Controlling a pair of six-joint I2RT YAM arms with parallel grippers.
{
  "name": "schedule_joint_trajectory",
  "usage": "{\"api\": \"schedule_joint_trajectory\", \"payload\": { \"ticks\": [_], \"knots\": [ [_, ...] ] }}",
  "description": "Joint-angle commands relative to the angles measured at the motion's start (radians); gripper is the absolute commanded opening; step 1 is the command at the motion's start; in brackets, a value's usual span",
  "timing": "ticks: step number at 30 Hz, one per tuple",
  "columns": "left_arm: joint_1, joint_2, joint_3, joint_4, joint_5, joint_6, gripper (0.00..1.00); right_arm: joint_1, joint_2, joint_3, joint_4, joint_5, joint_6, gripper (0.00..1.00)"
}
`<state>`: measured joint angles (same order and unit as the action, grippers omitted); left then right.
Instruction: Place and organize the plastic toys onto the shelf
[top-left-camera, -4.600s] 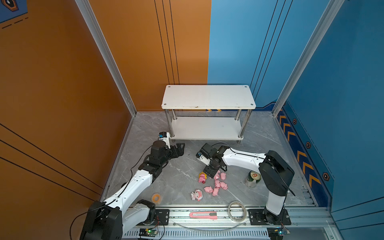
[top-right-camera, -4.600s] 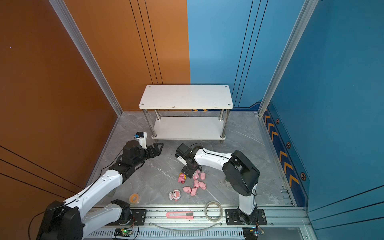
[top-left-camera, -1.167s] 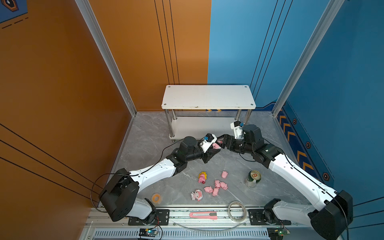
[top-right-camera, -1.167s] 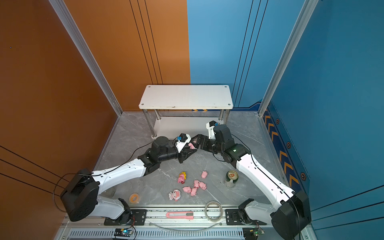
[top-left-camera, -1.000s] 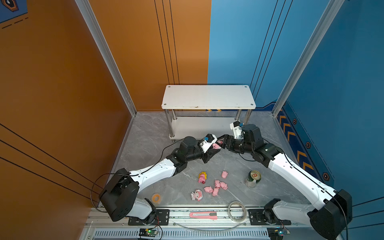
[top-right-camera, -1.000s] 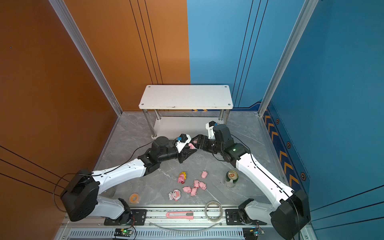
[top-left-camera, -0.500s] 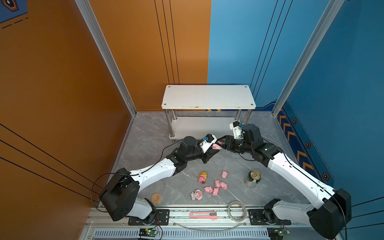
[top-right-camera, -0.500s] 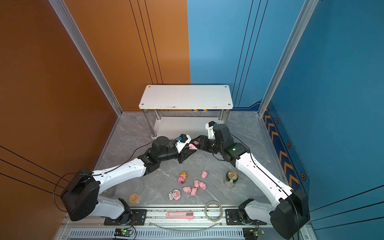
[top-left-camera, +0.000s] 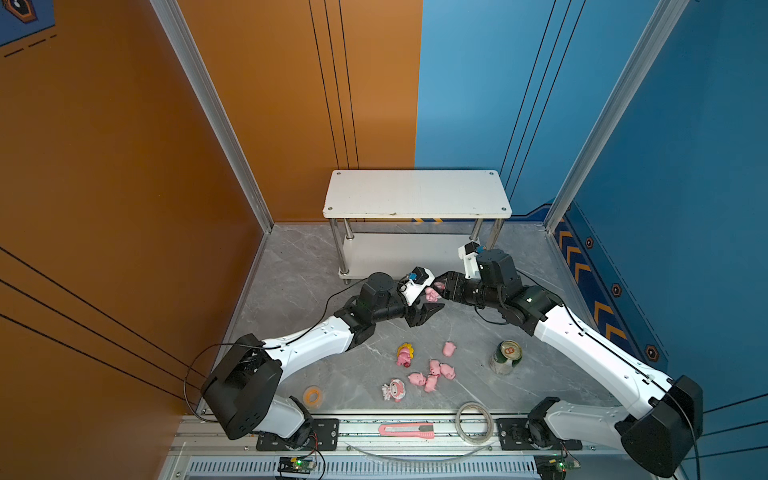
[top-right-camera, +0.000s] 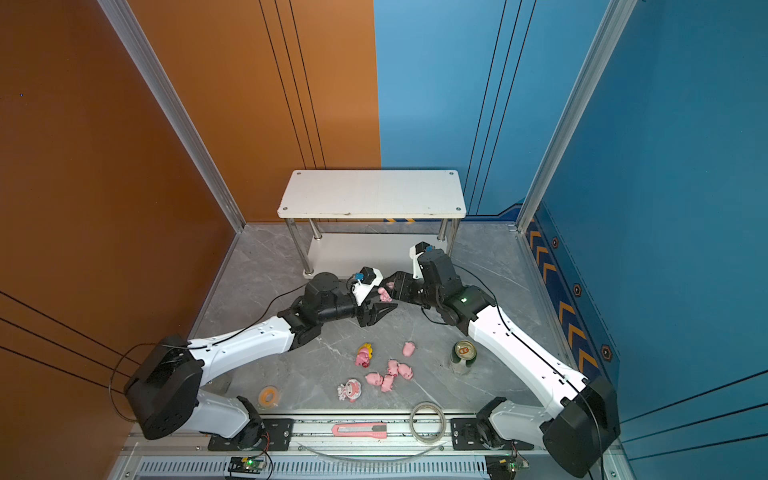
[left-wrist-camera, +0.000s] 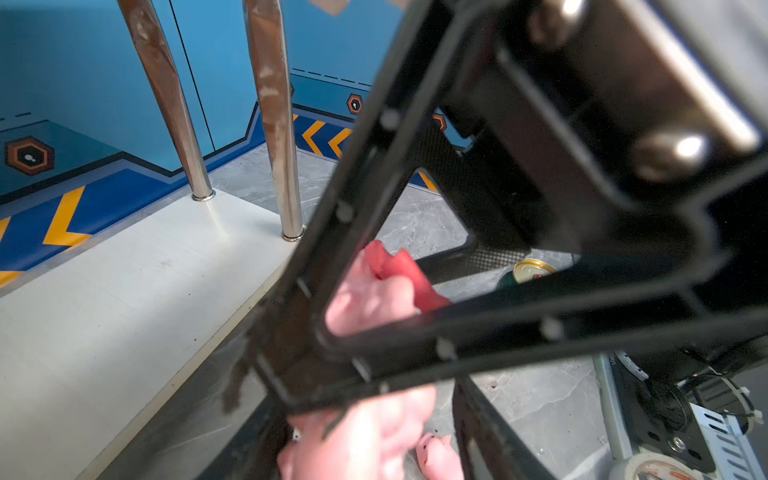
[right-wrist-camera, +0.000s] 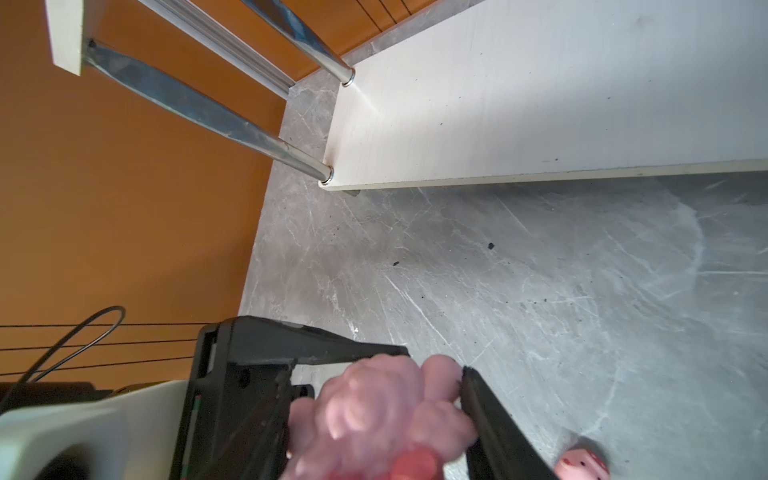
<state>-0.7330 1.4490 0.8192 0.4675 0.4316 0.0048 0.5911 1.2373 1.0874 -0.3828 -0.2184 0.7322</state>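
Both arms meet over the middle of the worktop (top-left-camera: 299, 291), just in front of the shelf (top-left-camera: 415, 193), and the right end effector (top-left-camera: 443, 288) is clamped on the pink figurine (top-left-camera: 432, 295), clear of the surface. Its long axis runs arm to arm, roughly parallel to the shelf's front edge, with the red end in the right jaws and the pink end toward the left end effector (top-left-camera: 428, 302), jaws parted. The small pigs (top-left-camera: 434, 372) lie nearer the worktop's front edge.
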Motion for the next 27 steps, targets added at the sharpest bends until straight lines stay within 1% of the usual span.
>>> {"api": "schedule_joint_trajectory", "payload": {
  "ticks": [1,2,3,8,11,14,19,27],
  "knots": [
    [0.008,0.011,0.001,0.03,0.009,-0.023,0.65,0.002,0.011,0.042,-0.059,0.167,-0.034,0.25],
    [0.011,0.009,-0.007,0.033,-0.005,-0.025,0.8,0.001,0.014,0.046,-0.07,0.199,-0.039,0.25],
    [0.016,0.004,-0.019,0.037,-0.023,-0.03,0.98,0.0,0.017,0.046,-0.076,0.24,-0.046,0.24],
    [0.063,-0.05,-0.099,0.068,-0.094,-0.079,0.98,-0.005,0.068,0.053,-0.063,0.426,-0.074,0.24],
    [0.078,-0.105,-0.158,0.074,-0.163,-0.095,0.98,0.003,0.131,0.066,-0.034,0.565,-0.103,0.24],
    [0.086,-0.152,-0.205,0.074,-0.2,-0.105,0.98,0.01,0.212,0.094,-0.008,0.677,-0.14,0.23],
    [0.099,-0.194,-0.237,0.057,-0.212,-0.114,0.98,0.001,0.349,0.188,0.005,0.754,-0.184,0.23],
    [0.11,-0.187,-0.229,0.048,-0.202,-0.114,0.98,-0.053,0.503,0.265,0.103,0.753,-0.167,0.23]
  ]
}}
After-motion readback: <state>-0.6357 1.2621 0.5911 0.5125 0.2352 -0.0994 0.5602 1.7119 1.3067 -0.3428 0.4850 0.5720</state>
